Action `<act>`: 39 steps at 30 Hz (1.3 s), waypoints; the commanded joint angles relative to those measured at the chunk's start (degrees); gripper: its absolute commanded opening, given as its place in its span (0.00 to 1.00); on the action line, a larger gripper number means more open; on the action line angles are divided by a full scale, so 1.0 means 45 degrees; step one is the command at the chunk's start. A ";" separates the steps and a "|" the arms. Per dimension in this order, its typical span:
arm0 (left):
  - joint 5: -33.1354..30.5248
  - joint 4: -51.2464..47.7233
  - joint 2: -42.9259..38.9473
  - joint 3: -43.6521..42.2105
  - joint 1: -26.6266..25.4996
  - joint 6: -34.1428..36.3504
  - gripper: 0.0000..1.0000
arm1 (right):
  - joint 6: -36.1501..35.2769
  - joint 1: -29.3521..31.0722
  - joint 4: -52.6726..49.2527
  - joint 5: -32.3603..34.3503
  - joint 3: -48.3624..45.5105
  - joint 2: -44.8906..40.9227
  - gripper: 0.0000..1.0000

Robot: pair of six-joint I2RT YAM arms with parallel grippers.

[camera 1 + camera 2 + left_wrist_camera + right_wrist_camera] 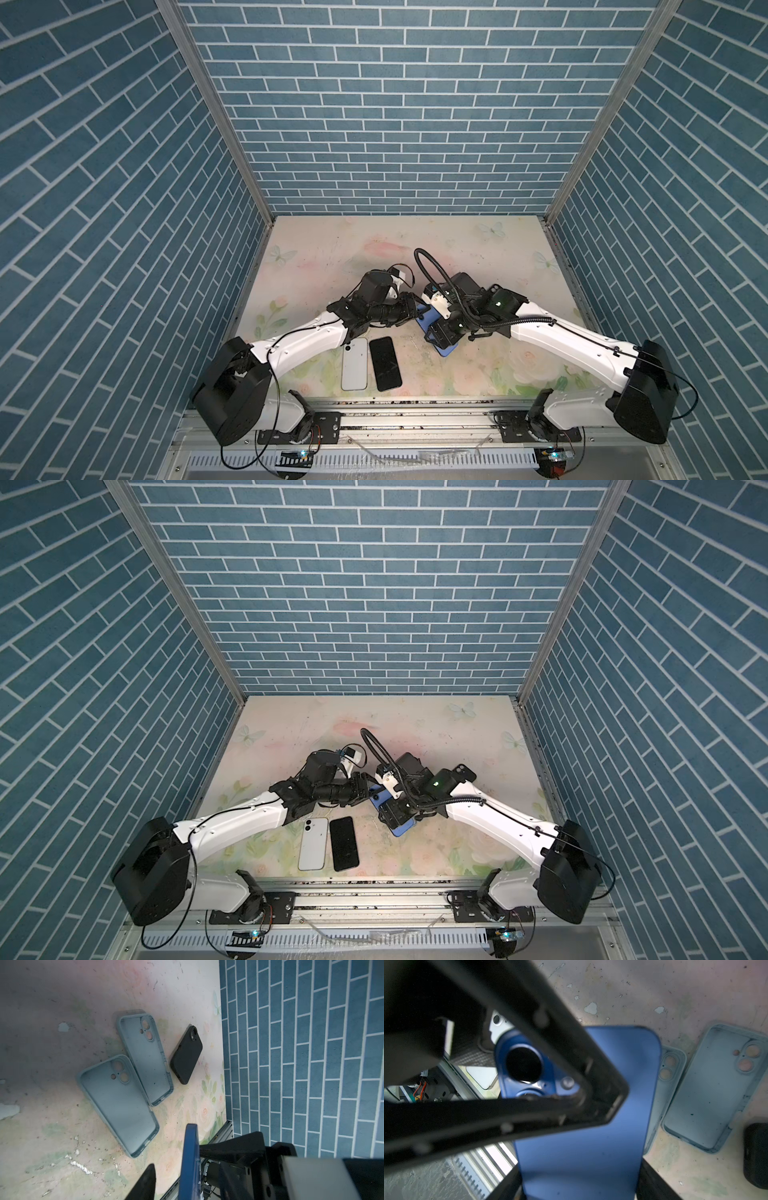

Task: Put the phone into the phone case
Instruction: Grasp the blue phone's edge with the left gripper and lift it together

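Note:
The blue phone (591, 1126) is held above the table with its back and camera bump facing the right wrist camera. My right gripper (580, 1184) is shut on it across its width; in both top views that gripper (440, 336) sits near the table's middle. My left gripper (178, 1159) straddles the phone's camera end, seen edge-on (190, 1163). One finger lies against the phone. The other fingertip (148, 1176) stands apart from it, so the jaws are open. Two empty pale blue phone cases (118, 1103) (145, 1057) lie side by side on the table, hollow side up. The arms hide them in both top views.
A white phone (354, 363) lies face down beside a black phone (385, 363) near the table's front. A phone in a black case (187, 1054) lies beyond the empty cases, right of the table's middle. A metal rail (415, 409) runs along the front edge.

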 commanded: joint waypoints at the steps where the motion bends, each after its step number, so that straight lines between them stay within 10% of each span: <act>1: -0.0154 0.0736 0.0064 0.0253 -0.0143 -0.0174 0.36 | 0.0414 0.0062 -0.0106 0.0167 -0.0033 -0.0586 0.57; 11: -0.0083 0.1664 0.0104 0.0121 -0.0476 -0.0566 0.01 | 0.0652 0.0049 -0.0280 0.0764 0.0190 -0.0913 0.63; 15: -0.0404 0.1133 -0.0482 0.0365 -0.0299 -0.0090 0.00 | 0.0718 0.0056 -0.0312 0.0999 0.0124 -0.1438 0.86; 25: -0.0238 0.1997 -0.2442 0.0229 0.2227 -0.0181 0.00 | 0.2839 -0.1215 0.0600 -0.0626 -0.0245 -0.4162 0.85; 33: -0.0334 0.5645 -0.3520 -0.0031 0.2727 -0.1270 0.00 | 0.8574 -0.4318 0.7810 -0.6673 -0.2496 -0.5561 0.72; 39: -0.0890 0.8421 -0.3533 -0.0796 0.2717 -0.2764 0.00 | 1.2423 -0.4883 1.3662 -0.7756 -0.3681 -0.4857 0.63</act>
